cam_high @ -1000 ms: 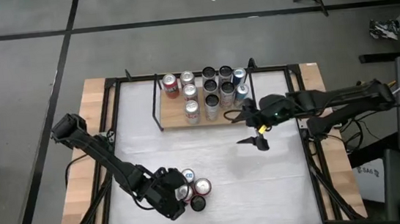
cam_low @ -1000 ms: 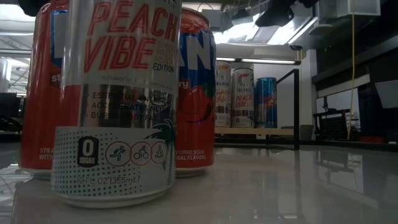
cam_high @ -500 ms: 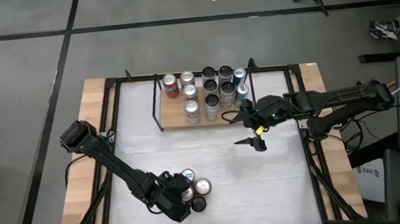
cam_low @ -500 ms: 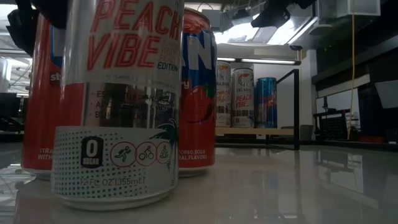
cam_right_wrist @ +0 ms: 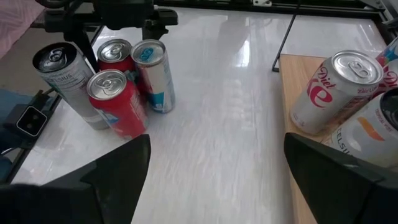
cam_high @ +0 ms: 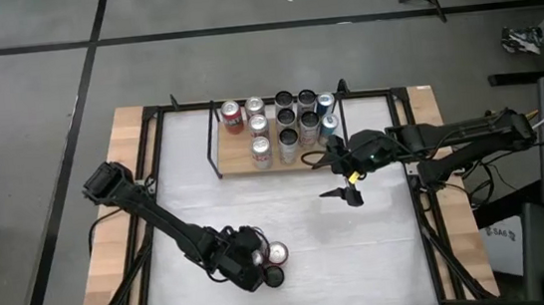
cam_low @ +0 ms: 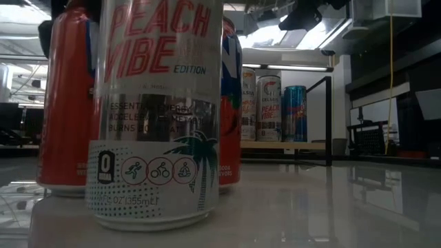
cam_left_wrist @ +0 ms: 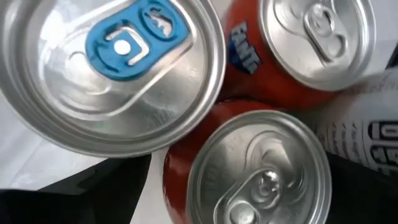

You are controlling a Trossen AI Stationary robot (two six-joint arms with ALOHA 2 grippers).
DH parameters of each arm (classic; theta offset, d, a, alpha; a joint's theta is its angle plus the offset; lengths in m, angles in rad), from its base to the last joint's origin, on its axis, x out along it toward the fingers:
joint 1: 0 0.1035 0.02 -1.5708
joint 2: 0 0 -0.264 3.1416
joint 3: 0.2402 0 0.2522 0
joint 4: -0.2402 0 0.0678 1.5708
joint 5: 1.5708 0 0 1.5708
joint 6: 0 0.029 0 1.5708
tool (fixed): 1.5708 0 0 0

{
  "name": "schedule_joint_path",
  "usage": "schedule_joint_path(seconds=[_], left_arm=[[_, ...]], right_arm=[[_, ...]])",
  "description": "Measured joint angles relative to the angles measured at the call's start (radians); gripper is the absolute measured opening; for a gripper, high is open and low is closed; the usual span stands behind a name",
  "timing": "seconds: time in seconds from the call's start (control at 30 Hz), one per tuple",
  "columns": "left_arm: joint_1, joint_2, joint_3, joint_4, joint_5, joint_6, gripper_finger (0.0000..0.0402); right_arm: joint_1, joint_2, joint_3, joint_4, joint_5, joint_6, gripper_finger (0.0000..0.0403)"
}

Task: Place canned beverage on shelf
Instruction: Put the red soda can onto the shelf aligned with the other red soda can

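Note:
Several canned beverages stand in a cluster near the table's front: a silver Peach Vibe can (cam_low: 155,117), two red cans (cam_right_wrist: 115,99) (cam_right_wrist: 115,53) and a blue-tabbed can (cam_left_wrist: 118,62). My left gripper (cam_high: 251,265) hangs open right over them. In its wrist view its fingers (cam_left_wrist: 93,199) stand on either side of a red can's top (cam_left_wrist: 261,174). The shelf (cam_high: 238,163), a small wooden board with black rod uprights, carries several upright cans at the far middle. My right gripper (cam_high: 332,174) waits open beside the shelf's right end. My left gripper comes at the cluster from above, slanting down, its open fingers astride the red can (cam_left_wrist: 186,168), which stands upright on the table. One finger (cam_left_wrist: 367,186) lies close to the silver can's side (cam_left_wrist: 373,124). Whether either finger touches a can I cannot tell.
The white tabletop (cam_high: 309,229) lies bare between the cluster and the shelf. A black frame (cam_high: 153,164) and wooden strips run along the table's sides. On the shelf's near right stands a pink-lettered can (cam_right_wrist: 329,93).
My left gripper has moved down and toward the table's right edge, over the can cluster, staying open. In the low view the silver can and the red can beside it have slid a little toward the table's right, still upright.

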Motion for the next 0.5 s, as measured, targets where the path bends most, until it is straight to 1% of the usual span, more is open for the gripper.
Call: schedule_joint_path(seconds=[0.2, 0.3, 0.5], left_arm=[[0.009, 0.0, 0.0, -0.003, 0.0, -0.002, 0.0377], [0.009, -0.001, 0.0, -0.007, 0.023, -0.002, 0.0374], [0.009, -0.002, 0.0, -0.008, 0.037, -0.001, 0.0335]], right_arm=[[0.0, 0.0, 0.0, -0.001, 0.0, 0.0, 0.0363], [0.0, 0.0, 0.0, -0.001, 0.0, 0.0, 0.0363], [0.0, 0.0, 0.0, -0.001, 0.0, 0.0, 0.0363]])
